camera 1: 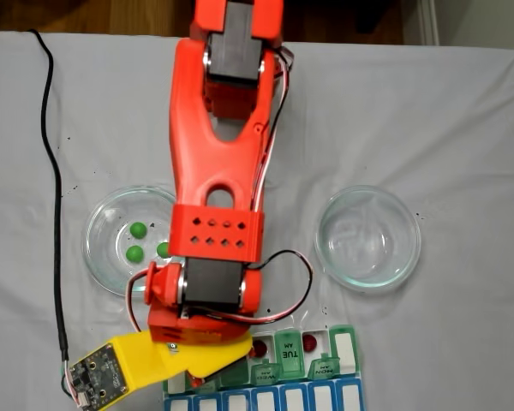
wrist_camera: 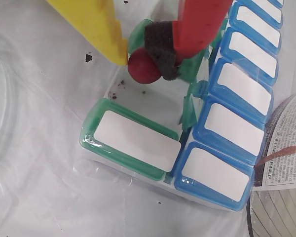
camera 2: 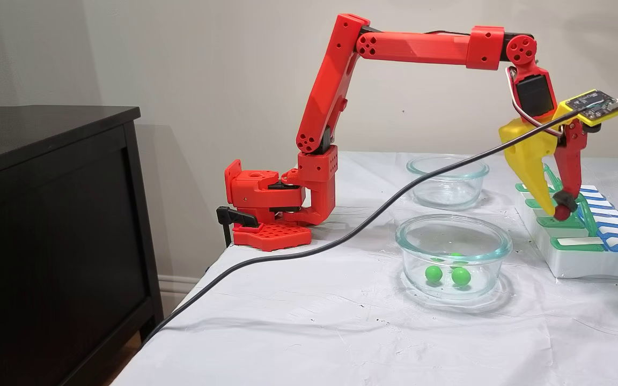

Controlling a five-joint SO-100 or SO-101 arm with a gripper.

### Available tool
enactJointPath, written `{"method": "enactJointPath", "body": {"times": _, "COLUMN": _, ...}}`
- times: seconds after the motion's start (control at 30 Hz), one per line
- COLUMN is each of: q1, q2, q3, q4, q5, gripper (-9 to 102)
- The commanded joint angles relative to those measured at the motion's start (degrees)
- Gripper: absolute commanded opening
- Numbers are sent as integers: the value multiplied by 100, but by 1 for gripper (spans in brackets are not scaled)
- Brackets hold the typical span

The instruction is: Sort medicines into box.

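My gripper (wrist_camera: 143, 61) is shut on a dark red medicine ball (wrist_camera: 144, 69), pinched between the yellow finger (wrist_camera: 96, 22) and the red finger's black pad (wrist_camera: 163, 47). The ball hangs just over an open white compartment (wrist_camera: 155, 101) of the box (wrist_camera: 133, 140), beside a shut green lid. From the side, the gripper (camera 2: 557, 210) is at the box's (camera 2: 582, 262) top edge. From above, the held ball (camera 1: 259, 349) is hidden under the gripper. Two other red balls lie in the box (camera 1: 347, 347). Three green balls (camera 1: 137, 229) sit in the left glass dish (camera 1: 103, 257).
An empty glass dish (camera 1: 368, 237) stands right of the arm. A black cable (camera 2: 341, 241) runs across the white cloth past the dish with the green balls (camera 2: 433, 273). A dark cabinet (camera 2: 46, 214) stands off the table's end. Printed paper (wrist_camera: 281, 163) lies beside the box's blue row (wrist_camera: 237, 133).
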Motion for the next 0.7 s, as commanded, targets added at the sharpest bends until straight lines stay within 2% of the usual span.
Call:
{"method": "enactJointPath", "body": {"times": 0.0, "q1": 88, "q2": 79, "q3": -747, "q4": -132, "q5": -123, "gripper": 0}}
{"method": "enactJointPath", "body": {"times": 0.2, "q1": 88, "q2": 62, "q3": -756, "q4": -114, "q5": -352, "gripper": 1}}
{"method": "enactJointPath", "body": {"times": 0.3, "q1": 79, "q2": 141, "q3": -633, "q4": -88, "q5": -475, "gripper": 18}}
{"method": "enactJointPath", "body": {"times": 0.47, "q1": 70, "q2": 281, "q3": -519, "q4": 0, "q5": -466, "gripper": 24}}
{"method": "enactJointPath", "body": {"times": 0.6, "q1": 123, "q2": 475, "q3": -457, "q4": 62, "q5": -466, "gripper": 24}}
{"method": "enactJointPath", "body": {"times": 0.67, "q1": 176, "q2": 615, "q3": -466, "q4": 149, "q5": -554, "gripper": 16}}
